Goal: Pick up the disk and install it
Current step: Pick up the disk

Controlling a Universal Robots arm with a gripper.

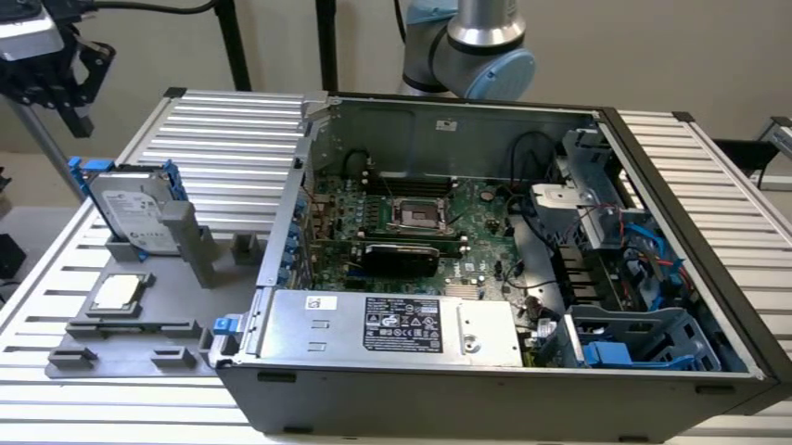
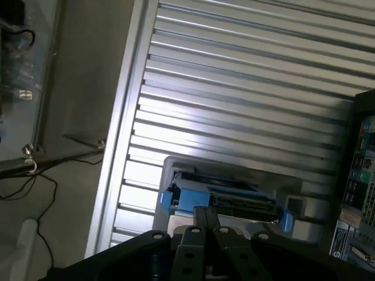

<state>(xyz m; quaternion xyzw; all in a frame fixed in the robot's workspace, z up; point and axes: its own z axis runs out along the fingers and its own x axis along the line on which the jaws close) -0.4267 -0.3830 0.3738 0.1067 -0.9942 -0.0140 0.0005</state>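
The disk (image 1: 129, 209) is a silver-grey drive with a white label in a blue frame. It stands upright in a slot of the grey fixture (image 1: 185, 278) at the exterior view's left. My gripper (image 1: 74, 119) hangs in the air above it and a little toward the left, apart from it. In the wrist view the disk's upper edge (image 2: 228, 199) lies just beyond my gripper (image 2: 206, 215). The two black fingers are pressed together with nothing between them.
An open computer case (image 1: 495, 389) takes up the middle and right, with the motherboard (image 1: 409, 218), a grey power supply with a black label (image 1: 396, 324) and a blue drive bay (image 1: 619, 348). A small square chip (image 1: 118, 292) lies on the fixture. Ribbed aluminium table (image 1: 229, 130) surrounds all.
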